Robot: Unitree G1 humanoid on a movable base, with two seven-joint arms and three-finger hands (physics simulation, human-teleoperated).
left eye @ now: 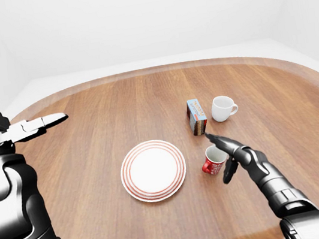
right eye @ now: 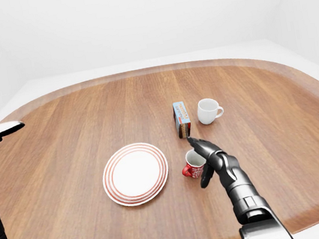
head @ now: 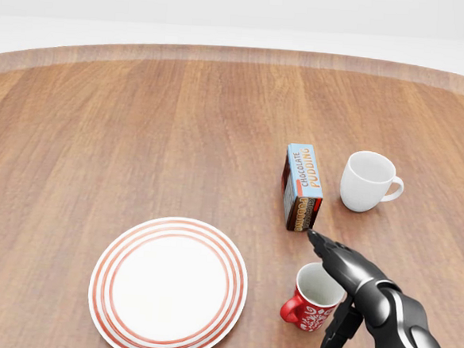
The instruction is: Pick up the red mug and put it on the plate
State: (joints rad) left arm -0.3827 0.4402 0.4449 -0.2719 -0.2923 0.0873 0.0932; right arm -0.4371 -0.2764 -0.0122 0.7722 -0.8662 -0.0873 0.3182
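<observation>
Red mug (head: 312,300) upright on the wooden table (head: 139,136), just right of the red-rimmed plate (head: 168,285) and not yet lifted. Right hand (head: 350,287) spread open about the mug's right side, one finger (head: 326,251) stretched over the rim, another (head: 340,333) hanging low beside the wall; not closed round it, contact hard to judge. Handle turned lower left, away from the hand and toward the plate. Left hand (left eye: 33,126) raised well apart at the left of the left-eye view, fingers extended, holding nothing.

Pudding box (head: 302,185) standing near the tip of the long finger, white mug (head: 368,180) just beyond to the right. Likely trouble from here: a squeeze taken with only fingertips on the rounded wall could tip the mug or push it sliding toward the plate instead of gripping it. A finger hooked inside the rim could lever it over on the lift. Any reach further up the head view risks nudging the box. A shallow grip might also let the mug swing and clip the plate's rim in transfer.
</observation>
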